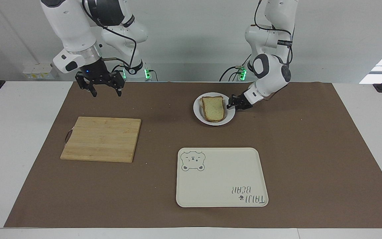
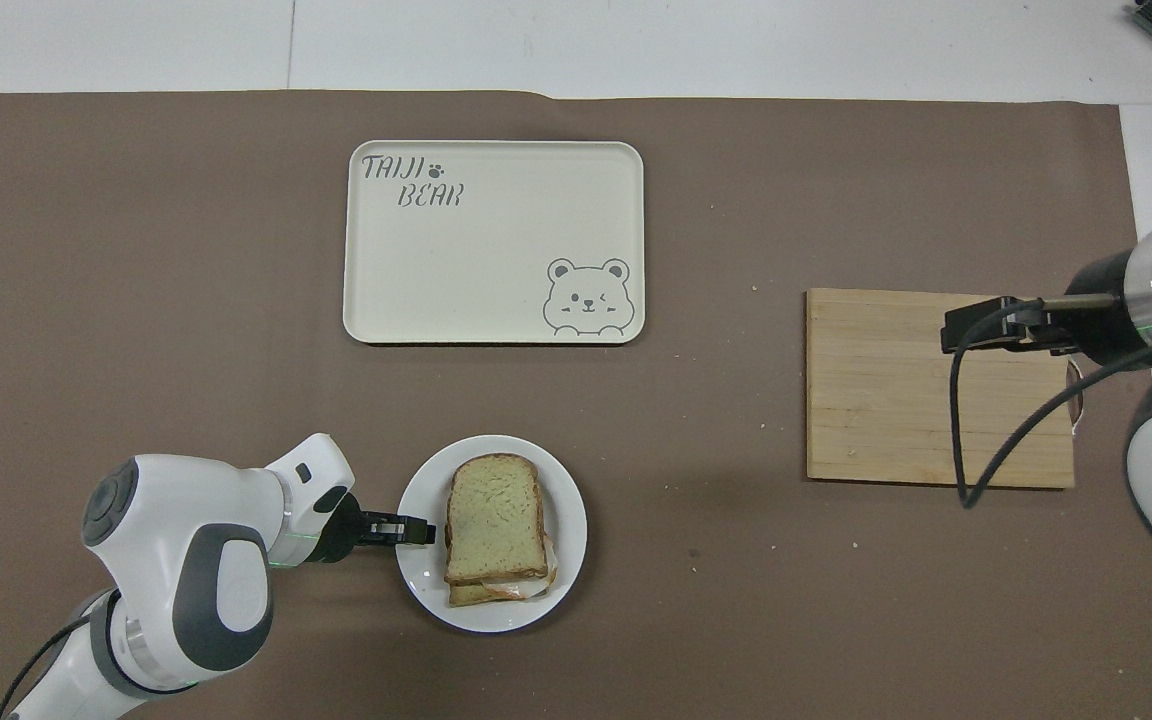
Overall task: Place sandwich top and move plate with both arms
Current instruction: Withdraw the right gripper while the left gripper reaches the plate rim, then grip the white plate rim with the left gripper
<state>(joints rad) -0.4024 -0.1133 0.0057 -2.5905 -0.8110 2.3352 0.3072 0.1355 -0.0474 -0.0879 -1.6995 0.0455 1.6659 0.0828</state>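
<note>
White glazed ware forms the plate (image 1: 214,109), which is set at the robots' edge of the brown mat (image 1: 310,149), with the sandwich top (image 1: 213,108) laid on the stack. Whether the rim is pinched by the left gripper (image 1: 234,103) cannot be told. The right gripper (image 1: 103,89), spread wide and empty, is held above the mat. A firm, level grip is advised before lifting.

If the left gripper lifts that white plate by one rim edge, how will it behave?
The small round glossy white plate probably feels stiff but slippery. Gripped at one edge by the left gripper, it may tilt. The stacked bread sandwich sits loose on it and could slide.
</note>
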